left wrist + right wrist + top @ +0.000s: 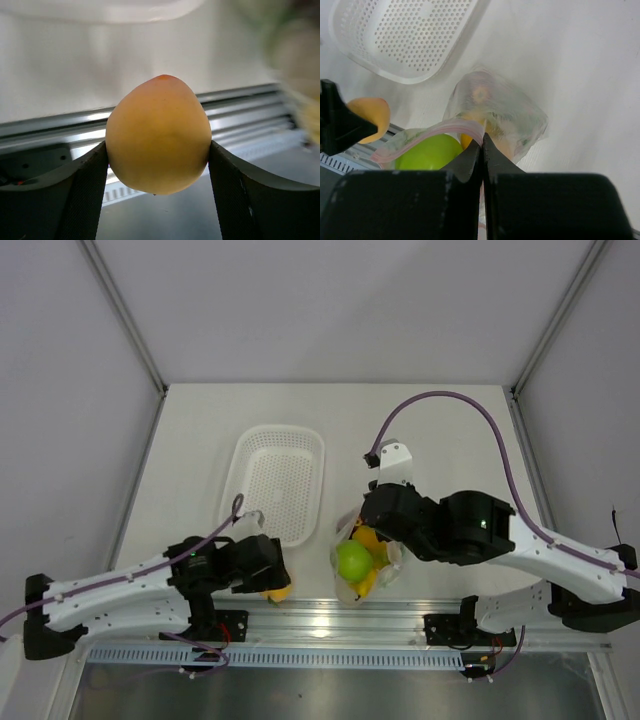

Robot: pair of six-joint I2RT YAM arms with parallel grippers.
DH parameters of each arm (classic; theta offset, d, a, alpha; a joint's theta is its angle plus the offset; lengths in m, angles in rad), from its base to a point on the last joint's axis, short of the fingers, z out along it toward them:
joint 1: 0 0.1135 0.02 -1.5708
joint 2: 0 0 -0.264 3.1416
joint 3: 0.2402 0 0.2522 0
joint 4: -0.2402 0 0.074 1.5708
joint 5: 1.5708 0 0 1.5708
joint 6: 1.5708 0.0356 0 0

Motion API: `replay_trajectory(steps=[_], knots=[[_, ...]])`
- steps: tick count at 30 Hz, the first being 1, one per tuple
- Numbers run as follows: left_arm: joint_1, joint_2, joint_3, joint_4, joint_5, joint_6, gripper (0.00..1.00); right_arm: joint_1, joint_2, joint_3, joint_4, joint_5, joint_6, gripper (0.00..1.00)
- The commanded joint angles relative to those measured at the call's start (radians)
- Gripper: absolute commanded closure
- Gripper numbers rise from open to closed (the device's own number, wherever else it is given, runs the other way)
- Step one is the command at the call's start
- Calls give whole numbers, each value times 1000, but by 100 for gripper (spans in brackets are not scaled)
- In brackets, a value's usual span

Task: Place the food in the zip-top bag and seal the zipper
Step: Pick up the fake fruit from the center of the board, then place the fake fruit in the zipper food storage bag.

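Orange-yellow fruit grasped between both pads of left gripper, lower left of top view, close to aluminium rail at near table edge. Right gripper clenched tight on pink zipper at mouth of zip-top bag. Bag lies lower centre of top view on table, just right of white perforated basket. Lime-green fruit inside bag by mouth, orange-yellow food beside it. Remaining contents too blurred to identify.
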Motion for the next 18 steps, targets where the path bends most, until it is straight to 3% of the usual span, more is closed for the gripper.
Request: replay_trajectory(steps=[1,3,8,14,18], knots=[[-5,-142,163,28,-45,185,99,-10,10,68,1,12,-3,100],[-5,-220,214,90,-13,255,99,-23,17,77,-5,-5,-6,100],[-5,-279,288,458,98,464,99,-36,44,100,-18,-36,6,100],[-5,-165,339,748,157,569,99,-56,71,135,-14,-91,74,100],[-16,-52,363,834,203,578,99,-62,87,161,-11,-128,109,100]])
